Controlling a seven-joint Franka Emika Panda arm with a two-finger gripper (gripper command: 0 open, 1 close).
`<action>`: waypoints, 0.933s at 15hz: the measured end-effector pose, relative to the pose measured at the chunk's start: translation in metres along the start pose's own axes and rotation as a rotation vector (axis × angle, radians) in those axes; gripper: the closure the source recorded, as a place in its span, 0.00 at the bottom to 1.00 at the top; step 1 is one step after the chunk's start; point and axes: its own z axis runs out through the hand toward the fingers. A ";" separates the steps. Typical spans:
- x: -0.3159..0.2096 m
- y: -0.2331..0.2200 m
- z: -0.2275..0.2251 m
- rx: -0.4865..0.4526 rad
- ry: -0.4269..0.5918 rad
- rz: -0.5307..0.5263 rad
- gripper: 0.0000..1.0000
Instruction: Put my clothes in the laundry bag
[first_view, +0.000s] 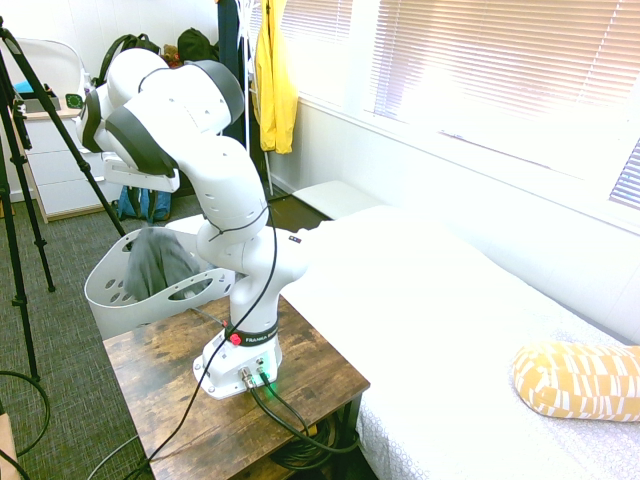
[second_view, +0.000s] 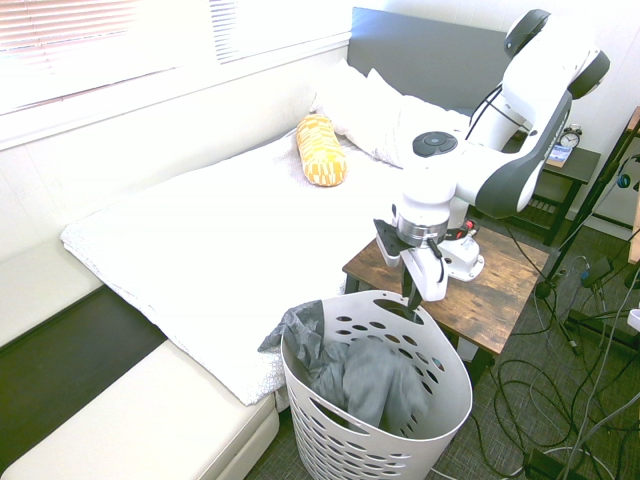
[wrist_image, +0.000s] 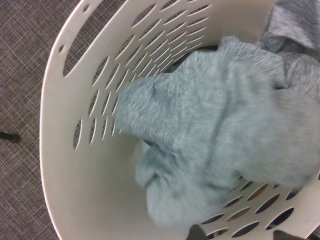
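A: First exterior view: what does the room hold?

B: A white bed (first_view: 430, 300) runs under blinds (first_view: 500, 70); a yellow patterned pillow (first_view: 580, 380) lies near its head end. A yellow jacket (first_view: 272, 80) hangs at the far wall. The laundry basket (first_view: 120, 295) stands on grey carpet (first_view: 60, 330) beside the wooden side table (first_view: 160, 370).

A: Second exterior view?

B: The gripper (second_view: 412, 297) points down over the basket's rim nearest the table. Finger separation cannot be determined. The dark grey clothes (second_view: 365, 375) lie inside the basket, one fold draped over the rim toward the bed.

A: Wrist view?

B: Grey cloth fills the basket interior, blurred; carpet shows outside the wall.
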 end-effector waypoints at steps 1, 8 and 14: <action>0.002 0.000 0.000 0.000 0.000 0.004 0.00; 0.095 -0.012 -0.009 0.031 0.072 0.108 0.00; 0.243 -0.030 0.041 0.021 0.104 0.297 0.00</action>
